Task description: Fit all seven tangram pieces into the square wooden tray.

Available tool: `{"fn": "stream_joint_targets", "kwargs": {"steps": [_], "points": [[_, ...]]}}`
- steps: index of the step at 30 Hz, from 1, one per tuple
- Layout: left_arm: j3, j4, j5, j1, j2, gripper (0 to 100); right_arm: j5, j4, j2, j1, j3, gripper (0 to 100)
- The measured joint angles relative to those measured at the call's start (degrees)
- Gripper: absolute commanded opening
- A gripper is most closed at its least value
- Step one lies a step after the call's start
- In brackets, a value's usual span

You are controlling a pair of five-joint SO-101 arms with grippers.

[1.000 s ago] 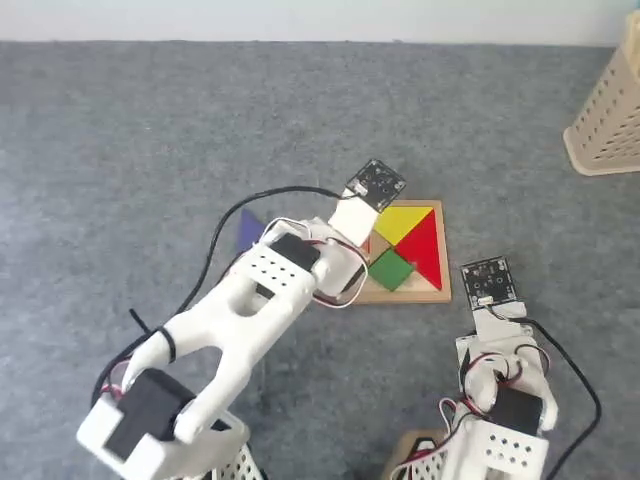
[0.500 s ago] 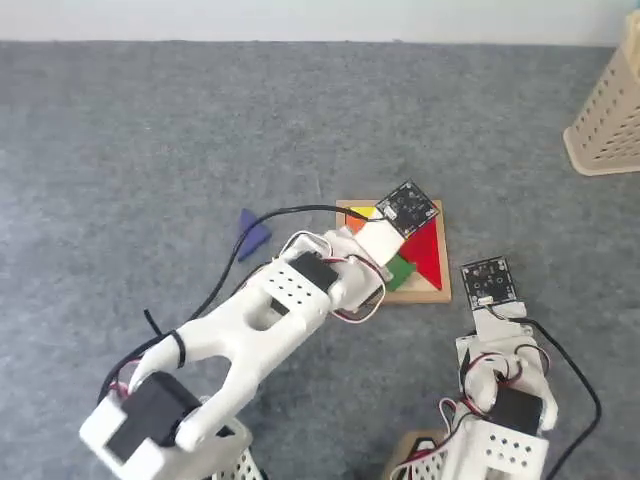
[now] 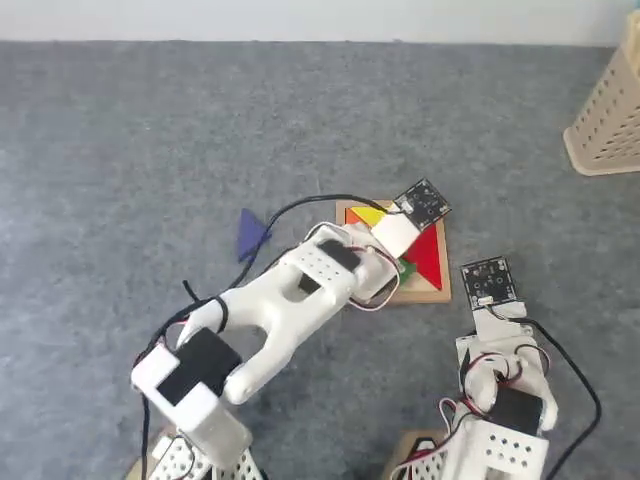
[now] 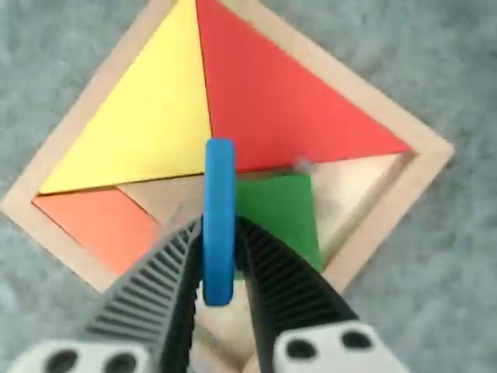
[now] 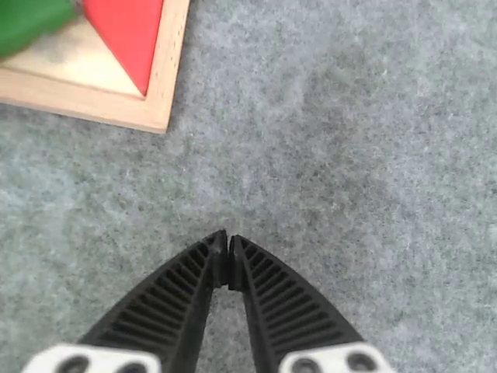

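Left jaws are clamped on the blue piece [image 4: 220, 221], held edge-up over the tray [image 4: 388, 115]. Expect it light, rigid, slick (grip mid-faces). Right jaws: together, empty.

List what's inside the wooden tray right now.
Yellow triangle, red triangle, orange piece and green square lie in the tray, with bare wood showing. The left gripper's blue piece hides part of the middle.

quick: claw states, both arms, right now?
Left claw: closed on the blue piece, over the tray.
Right claw: closed, empty, over the carpet.
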Motion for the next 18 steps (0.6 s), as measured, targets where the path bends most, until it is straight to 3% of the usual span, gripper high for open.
{"fn": "stream_joint_targets", "kwargs": {"steps": [11,18], "points": [[-1.14,1.85,-1.49,0.53,0.26,1,0.0,0.0,0.0,0.0,0.0,0.8],[0.53,6.42,-4.66,3.52,-6.59,2,0.0,0.0,0.0,0.0,0.0,0.8]]}}
